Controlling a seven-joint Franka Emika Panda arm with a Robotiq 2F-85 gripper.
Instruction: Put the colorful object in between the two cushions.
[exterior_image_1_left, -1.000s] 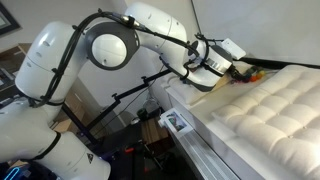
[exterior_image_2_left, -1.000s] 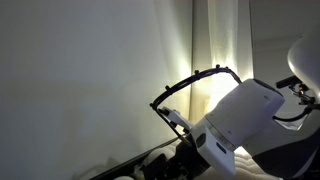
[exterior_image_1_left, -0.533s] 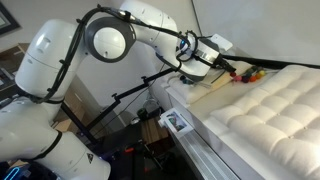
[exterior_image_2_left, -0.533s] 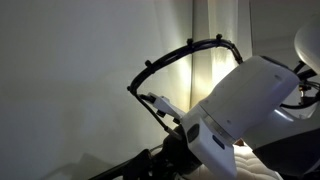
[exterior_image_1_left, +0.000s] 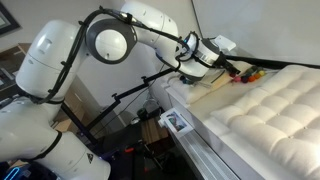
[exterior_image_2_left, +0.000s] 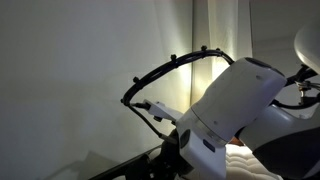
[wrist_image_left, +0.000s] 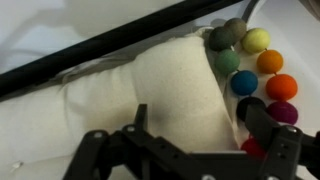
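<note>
The beads (wrist_image_left: 262, 62) are curving lengthwise down the wrist view beside the cushion (wrist_image_left: 165, 90) (smooth, cream), near a white wall (exterior_image_1_left: 262, 28). The claw (wrist_image_left: 195, 122) is hanging wide, empty.

The string of beads (wrist_image_left: 243, 82) lies in a curved double row against the right edge of a smooth, puffy cream cushion (wrist_image_left: 170, 90), touching it; grey-green, yellow, teal, orange, blue, black, purple and red beads show; in an exterior view the string of beads (exterior_image_1_left: 252, 72) sits at the far end of the large tufted quilted cushion (exterior_image_1_left: 265, 115), which lies flat.
</note>
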